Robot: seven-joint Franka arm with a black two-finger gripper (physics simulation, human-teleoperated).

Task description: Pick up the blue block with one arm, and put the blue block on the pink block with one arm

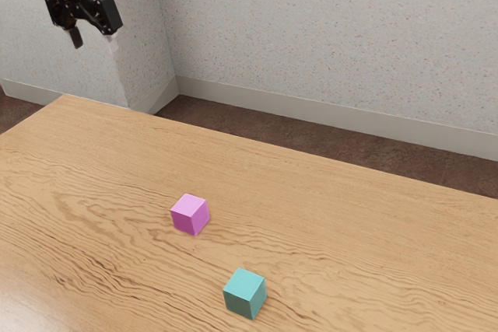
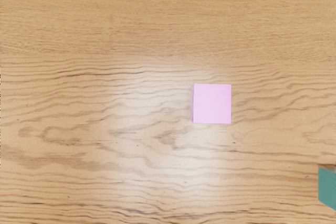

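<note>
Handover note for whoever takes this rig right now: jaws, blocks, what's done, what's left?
Jaws: open and empty, high above the table, at the exterior view's upper left.
Blue block: flat on the table, untouched, apart from the pink block and nearer the exterior camera.
Pink block: on the table, nothing on top.
Done: nothing yet.
Left: reach the blue block, grasp, lift, set it on the pink block.

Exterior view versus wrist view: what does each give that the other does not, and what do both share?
The exterior view adds the gripper, open and empty, high up, plus the speckled wall and dark floor. The wrist view adds a straight-down look: the pink block as a flat square, a pale sheen on the wood. Both share the pink block and the blue block, apart, on the wooden table.
</note>
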